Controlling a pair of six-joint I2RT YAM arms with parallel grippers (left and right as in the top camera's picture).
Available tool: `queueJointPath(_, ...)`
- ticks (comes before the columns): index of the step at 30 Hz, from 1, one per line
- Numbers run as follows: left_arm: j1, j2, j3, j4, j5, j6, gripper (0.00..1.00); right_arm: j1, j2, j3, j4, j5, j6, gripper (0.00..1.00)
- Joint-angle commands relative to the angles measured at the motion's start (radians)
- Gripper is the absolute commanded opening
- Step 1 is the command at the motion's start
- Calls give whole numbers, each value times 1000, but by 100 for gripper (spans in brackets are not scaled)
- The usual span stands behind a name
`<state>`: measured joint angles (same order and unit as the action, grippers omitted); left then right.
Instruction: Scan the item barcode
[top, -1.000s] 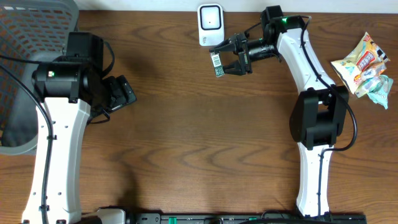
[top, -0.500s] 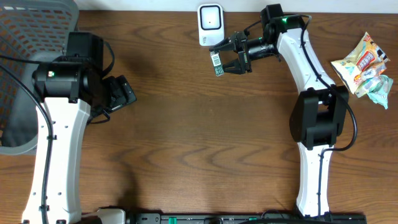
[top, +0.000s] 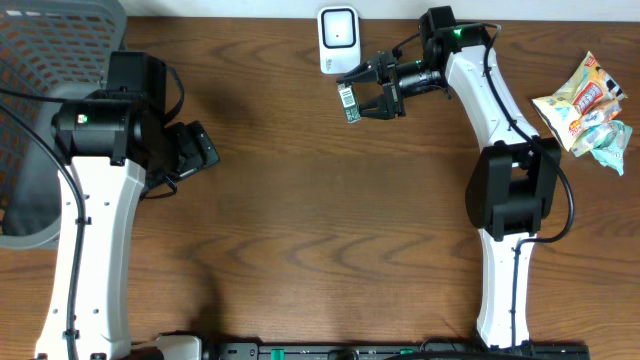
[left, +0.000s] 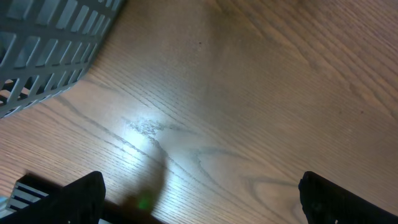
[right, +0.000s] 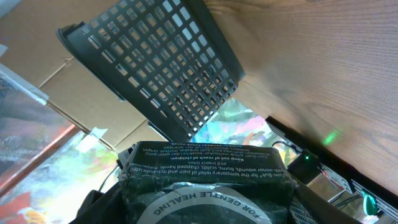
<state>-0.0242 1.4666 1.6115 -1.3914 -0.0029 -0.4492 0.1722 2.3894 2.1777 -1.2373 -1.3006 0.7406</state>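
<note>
- Wood-grain table (top: 320, 230): is carrying the whole setup. The coming move is playing out at its far edge, centre.
- Grey mesh basket (top: 45, 45): is sitting at the far-L corner, well apart from the action.
- L arm w/ left gripper (top: 195, 148): is hanging over the L side, jaws spread wide and holding nothing. It is well apart from the item, so prob. not the working arm.
- R arm w/ right gripper (top: 362, 93): is reaching to far-centre, jaws part-way apart and clamping the item. This is the nearer arm by a wide margin.
- Snack packets (top: 585, 108): are lying at the R edge, away from both claws.
- White scanner (top: 338, 38): is standing at the far edge, just beyond and slightly L of the held item. The two are near but not touching.
- Item (top: 350, 104): small dark-green pack w/ white barcode label, being gripped between the R fingers beside the scanner.
  - In the overhead view the label's long axis is running approx. toward/away from the scanner, slightly tilted.
  - Whether the label is squarely facing the scanner window: can't tell.
  - Next move is prob. calling for a short shift far-L, or a wrist turn.
</note>
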Motion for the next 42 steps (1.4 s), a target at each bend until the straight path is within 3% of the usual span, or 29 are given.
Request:
queueJointPath(1,1,5,1,-6,-6,-9,98,0,2,13,0,-14,14,50)
queueJointPath(8,1,5,1,-6,-6,-9,97,0,2,13,0,3,14,50)
queueJointPath(13,0,5,1,-6,-6,-9,98,23,2,13,8,191,14,51)
queueJointPath(20,1,5,1,-6,-6,-9,98,89,2,13,67,721,14,51)
queueJointPath(22,0,5,1,-6,-6,-9,98,131,3,11,64,1007,13,51)
queueJointPath(29,1,5,1,-6,-6,-9,98,261,3,-29,89,1576,-9,50)
queueJointPath(32,0,5,1,-6,-6,-9,98,312,3,-52,103,1651,-47,52)
queueJointPath(35,1,5,1,-6,-6,-9,97,354,3,-78,135,1655,-96,61)
queueJointPath(42,1,5,1,-6,-6,-9,98,385,3,-129,149,1653,-102,59)
